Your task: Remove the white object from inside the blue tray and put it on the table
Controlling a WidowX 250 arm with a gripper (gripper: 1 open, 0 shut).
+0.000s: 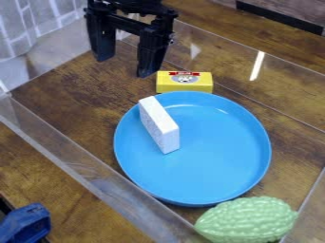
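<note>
The white object is a small plain block lying in the left part of the blue tray, a wide round plate on the dark wooden table. My black gripper hangs above the table behind and to the left of the tray, pointing down. Its two fingers stand apart with nothing between them, well clear of the block.
A yellow box with a label lies just behind the tray. A bumpy green fruit-like object rests against the tray's front right rim. Clear acrylic walls run along the table's edges. A blue object sits outside at the bottom left.
</note>
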